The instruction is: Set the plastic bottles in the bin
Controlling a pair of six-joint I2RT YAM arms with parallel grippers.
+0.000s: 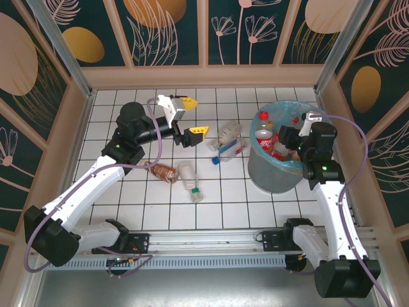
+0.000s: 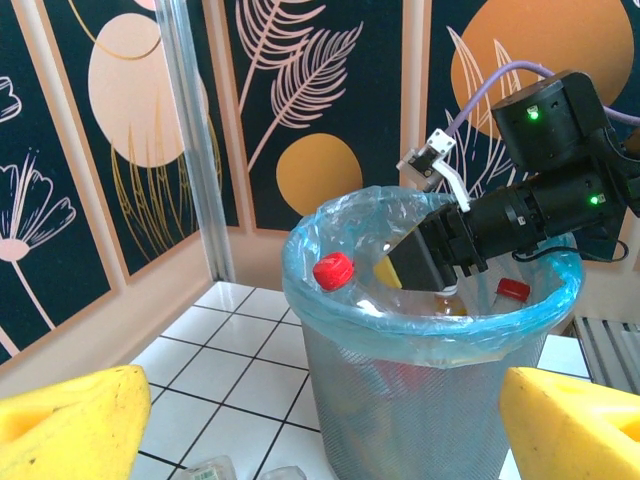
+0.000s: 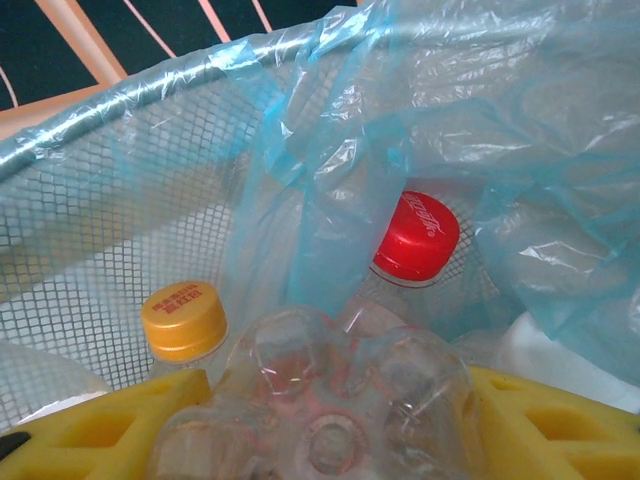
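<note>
Right gripper (image 3: pixel 330 425) is pinching a clear bottle (image 3: pixel 340 365) between its yellow fingers (image 3: pixel 95 425), base toward the camera, down inside the bin (image 1: pixel 271 182). The wrist view cuts the bottle off at the bottom edge, and its neck and cap are hidden behind its own body. In the overhead view that gripper's tips are buried under the wrist and the blue liner (image 3: pixel 470 120), so I can't make out the held bottle there. The left wrist view shows the right gripper's dark body just inside the rim with one yellow tip; whatever it holds is too murky to read from that side.

Already in the bin: a red cap (image 3: pixel 415 235) and a yellow cap (image 3: pixel 183 318) beyond the held bottle, their bodies mostly masked by liner folds and mesh. Overhead, a red-label bottle (image 1: pixel 264 142) leans by the left wall.

Left gripper (image 1: pixel 190 116) is spread wide with nothing between the fingers, above the tiles (image 1: pixel 128 192) left of the bin and facing it. Its own camera catches just the finger ends, clipped at the lower corners.

On the tiles: a brown bottle (image 1: pixel 163 172) and a loose clear bottle (image 1: pixel 190 180) lie just beside each other. A heap (image 1: pixel 230 142) of clear bottles sits between left gripper and bin, touching, count unclear, with a blue cap (image 1: pixel 216 161) at the near end.
</note>
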